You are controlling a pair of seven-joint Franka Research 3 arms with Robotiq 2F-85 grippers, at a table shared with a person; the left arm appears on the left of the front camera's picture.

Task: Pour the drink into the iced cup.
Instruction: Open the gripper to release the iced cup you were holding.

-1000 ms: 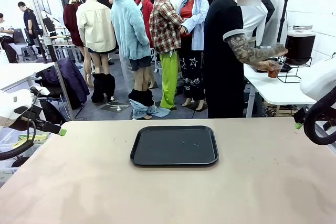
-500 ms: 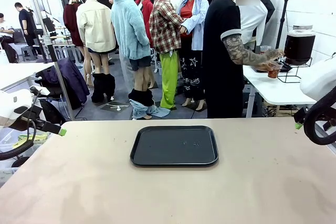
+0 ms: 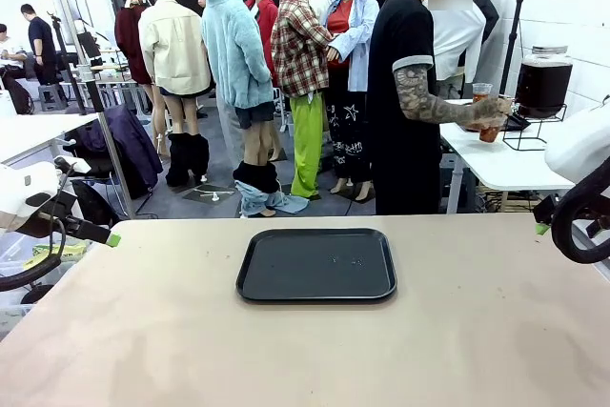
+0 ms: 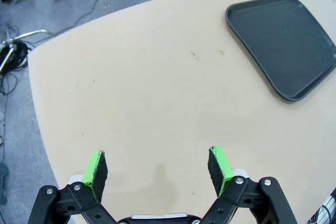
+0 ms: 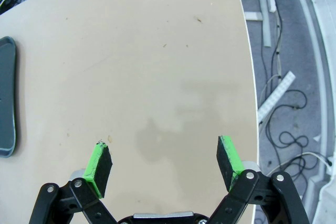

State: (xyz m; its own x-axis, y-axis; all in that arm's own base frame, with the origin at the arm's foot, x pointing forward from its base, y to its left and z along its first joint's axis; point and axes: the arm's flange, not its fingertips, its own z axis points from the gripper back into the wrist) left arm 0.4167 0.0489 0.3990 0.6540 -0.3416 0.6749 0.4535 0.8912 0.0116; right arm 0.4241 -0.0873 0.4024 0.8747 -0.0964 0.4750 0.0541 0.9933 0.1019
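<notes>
The right hand (image 5: 164, 165) hangs over the bare beige worktop (image 5: 136, 61), its green-padded fingers (image 5: 98, 162) spread wide with nothing between them. A dark tray's (image 5: 6, 98) edge lies on the worktop, far left of the hand. Cables (image 5: 286, 114) trail on the grey floor (image 5: 310, 51) beyond the worktop's right edge.

Person's forearm (image 3: 434, 107) has been drawn back from the dark dispenser (image 3: 543, 83) on the side table (image 3: 505, 164). The cup of reddish drink (image 3: 490, 131) has been carried left with it, now held away from the spout. A second clear cup (image 3: 482, 92) is now seen just above the hand (image 3: 488, 113), possibly held as well; too small to confirm.
</notes>
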